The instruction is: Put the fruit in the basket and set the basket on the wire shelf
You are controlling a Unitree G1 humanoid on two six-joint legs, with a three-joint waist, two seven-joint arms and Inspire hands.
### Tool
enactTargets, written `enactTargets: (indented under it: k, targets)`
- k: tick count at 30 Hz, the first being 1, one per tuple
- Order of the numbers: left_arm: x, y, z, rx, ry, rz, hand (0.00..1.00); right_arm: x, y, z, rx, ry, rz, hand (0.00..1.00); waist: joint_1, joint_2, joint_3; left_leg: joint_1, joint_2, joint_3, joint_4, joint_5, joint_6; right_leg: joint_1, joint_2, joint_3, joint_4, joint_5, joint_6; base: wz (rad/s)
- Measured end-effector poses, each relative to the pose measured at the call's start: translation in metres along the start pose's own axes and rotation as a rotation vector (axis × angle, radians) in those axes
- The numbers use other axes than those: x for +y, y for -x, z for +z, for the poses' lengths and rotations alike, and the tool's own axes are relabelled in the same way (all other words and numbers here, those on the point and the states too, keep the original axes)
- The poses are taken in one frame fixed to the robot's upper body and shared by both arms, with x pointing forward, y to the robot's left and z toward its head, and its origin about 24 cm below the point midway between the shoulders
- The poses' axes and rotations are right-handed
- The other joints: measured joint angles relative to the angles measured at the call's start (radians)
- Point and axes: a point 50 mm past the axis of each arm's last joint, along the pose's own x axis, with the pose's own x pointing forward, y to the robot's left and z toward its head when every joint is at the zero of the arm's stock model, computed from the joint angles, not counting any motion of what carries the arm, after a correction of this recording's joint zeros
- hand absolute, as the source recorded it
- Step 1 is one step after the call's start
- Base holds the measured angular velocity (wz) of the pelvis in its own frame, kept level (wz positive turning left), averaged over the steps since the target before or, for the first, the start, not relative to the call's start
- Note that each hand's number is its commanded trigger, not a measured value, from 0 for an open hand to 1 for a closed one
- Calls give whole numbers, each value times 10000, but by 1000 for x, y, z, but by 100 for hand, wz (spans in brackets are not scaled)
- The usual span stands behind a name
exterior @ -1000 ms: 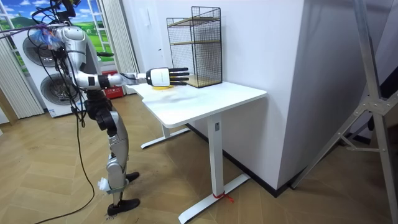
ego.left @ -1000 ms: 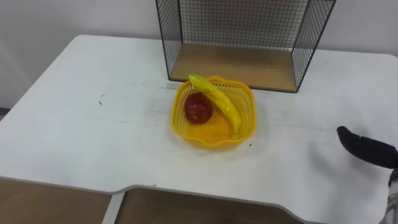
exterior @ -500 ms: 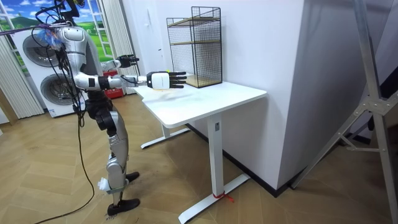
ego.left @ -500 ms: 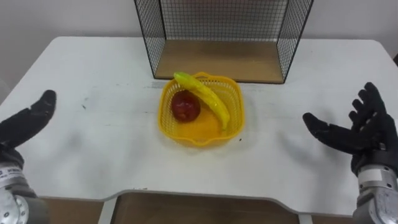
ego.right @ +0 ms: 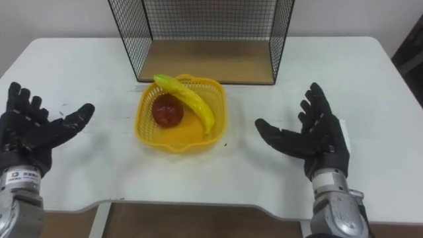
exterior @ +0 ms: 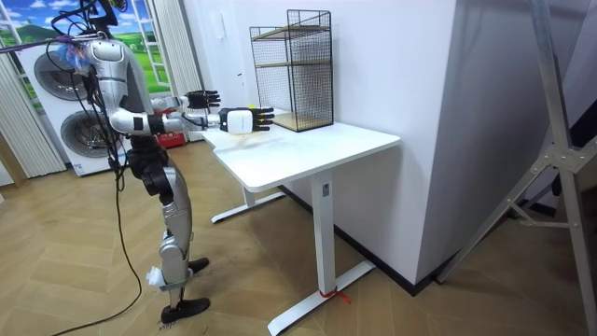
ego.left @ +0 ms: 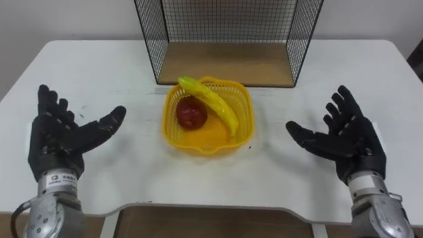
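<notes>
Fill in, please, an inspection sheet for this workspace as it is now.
Surface: white table, a few small dark specks.
Job's things: yellow basket at the middle of the table, holding a banana and a red apple; wire shelf stands just behind it, basket not yet on it.
Clutter: nothing seen.
Hands: left hand and right hand both open, palms turned inward, one on each side of the basket, apart from it.
Cables: nothing seen on the table.
Surroundings: washers behind the robot, wooden floor.
</notes>
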Motion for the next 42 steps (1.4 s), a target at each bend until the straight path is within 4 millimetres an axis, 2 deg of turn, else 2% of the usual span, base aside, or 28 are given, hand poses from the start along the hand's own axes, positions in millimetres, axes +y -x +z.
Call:
enactTargets:
  k: [8,17,22,30,38,42]
  targets:
    - [-4,1,-2,81,4,-206,0,13,-9,3,-154,23,797,0,-96,-70,-5,-3,17,62,-35,0,0,-86,8,111,-5,3,-4,-4]
    - [-17,-1,-21,837,-40,-873,0,37,-9,-9,298,140,1934,0,-192,-142,46,-10,23,110,-5,1,-1,-82,9,108,-18,27,-8,0]
    - [-25,-4,-20,812,13,-1159,0,45,-9,-9,318,117,2312,0,-189,-100,71,-22,42,185,-6,0,0,-124,17,154,-17,42,-15,-2]
    - [-36,-4,-23,966,18,-1667,0,45,-10,-13,473,176,2328,0,-203,-59,68,-20,43,213,-13,0,0,-142,16,200,-16,48,-12,-1]
    - [-46,1,-47,2067,-431,-2231,0,50,-9,-27,1013,-68,2198,0,-246,-33,57,31,41,228,-36,0,0,-123,24,264,-19,48,-12,0]
    - [-47,2,-48,2136,-435,-2382,0,54,-8,-29,1040,-190,2218,0,-311,-35,56,33,41,237,-49,0,0,-127,24,273,-12,53,-9,0]
